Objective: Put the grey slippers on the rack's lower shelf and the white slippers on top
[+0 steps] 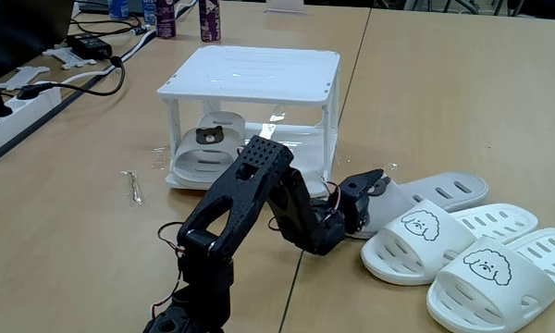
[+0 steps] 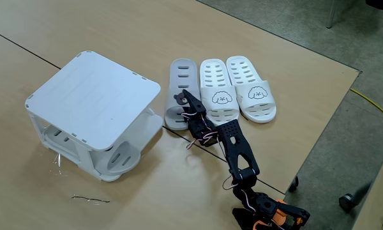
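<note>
The white rack (image 1: 250, 74) (image 2: 92, 102) stands on the wooden table. One grey slipper (image 1: 208, 141) (image 2: 124, 156) lies on its lower shelf (image 1: 301, 139). The other grey slipper (image 1: 449, 190) (image 2: 182, 76) lies flat on the table beside the rack. My gripper (image 1: 368, 192) (image 2: 184, 105) sits at its strap end, jaws closing around the strap beside the badge. The two white slippers (image 1: 425, 231) (image 2: 218, 89) with dog faces lie side by side just beyond it, the outer one (image 1: 499, 273) (image 2: 252, 89) nearest the table edge. The rack's slatted top is bare.
A thin metal wire piece (image 1: 132, 185) (image 2: 89, 199) lies on the table in front of the rack. A power strip (image 1: 14, 106), cables and bottles (image 1: 208, 18) line the far left and back. The table edge (image 2: 319, 140) runs close behind the slippers.
</note>
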`<move>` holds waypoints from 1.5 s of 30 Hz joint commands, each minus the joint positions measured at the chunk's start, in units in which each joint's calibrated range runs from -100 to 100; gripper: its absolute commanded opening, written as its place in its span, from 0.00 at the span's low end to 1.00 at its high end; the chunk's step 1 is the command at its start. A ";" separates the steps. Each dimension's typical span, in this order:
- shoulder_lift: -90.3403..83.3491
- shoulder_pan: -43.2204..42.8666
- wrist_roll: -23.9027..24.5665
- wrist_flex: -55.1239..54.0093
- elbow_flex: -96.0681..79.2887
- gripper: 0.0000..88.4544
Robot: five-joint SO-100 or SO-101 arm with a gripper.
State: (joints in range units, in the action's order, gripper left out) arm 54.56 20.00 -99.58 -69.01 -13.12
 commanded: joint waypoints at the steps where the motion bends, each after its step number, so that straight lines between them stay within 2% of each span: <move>1: -1.17 0.39 -0.42 3.18 6.94 0.01; 5: -6.56 0.64 -0.42 3.18 6.49 0.01; 8: -15.64 1.30 -0.42 3.18 -0.55 0.01; 20: -68.06 8.29 -0.42 3.18 -47.82 0.01; 29: -93.56 2.94 -0.42 3.18 -85.53 0.01; 34: -94.57 -6.18 -0.42 3.35 -85.53 0.01; 39: -85.14 -16.38 -0.42 5.08 -85.53 0.01; 45: -75.21 -19.51 -0.42 4.30 -85.44 0.01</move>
State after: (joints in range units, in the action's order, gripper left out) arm -23.88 1.50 -99.58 -63.78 -98.11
